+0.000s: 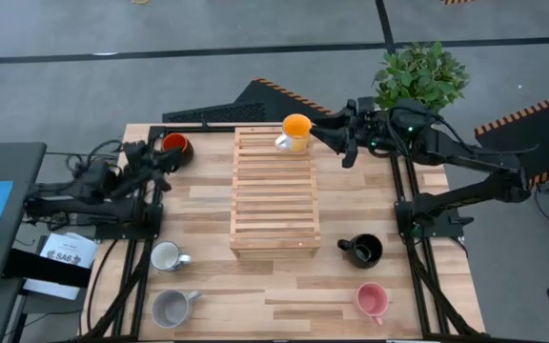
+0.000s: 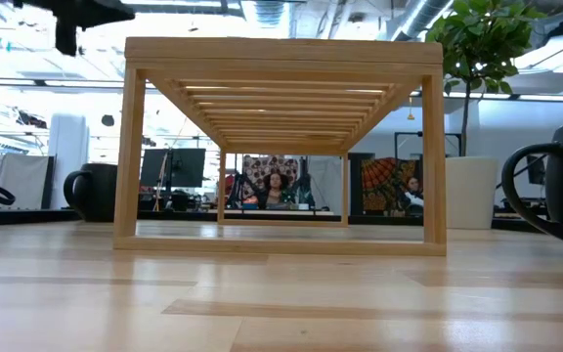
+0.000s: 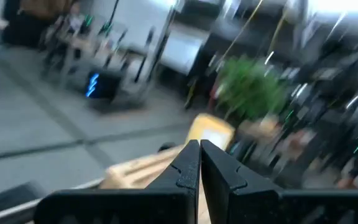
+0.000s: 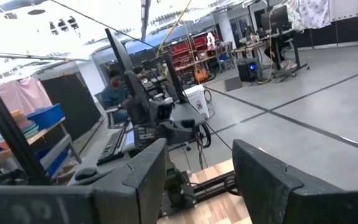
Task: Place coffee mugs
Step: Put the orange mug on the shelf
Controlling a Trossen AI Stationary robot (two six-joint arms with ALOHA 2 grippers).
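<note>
Rack [image 1: 274, 191] filled the table's [image 1: 217, 286] middle, bare wood either side. Yellow mug [image 1: 295, 132] sat on its far edge, just beside the gaping, empty right gripper [image 1: 343, 141]. Left gripper [image 1: 165, 160], fingers together, hovered by the red mug [image 1: 175, 146].

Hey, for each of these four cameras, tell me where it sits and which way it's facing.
High view: overhead, looking straight down on the table; both arms show.
Low view: table height, looking level through the wooden rack; a dark arm part at top left.
Left wrist: on the left arm, past its shut left claw.
Right wrist: on the right arm, past its open right claw.
Shared: the rack and the plant.
</note>
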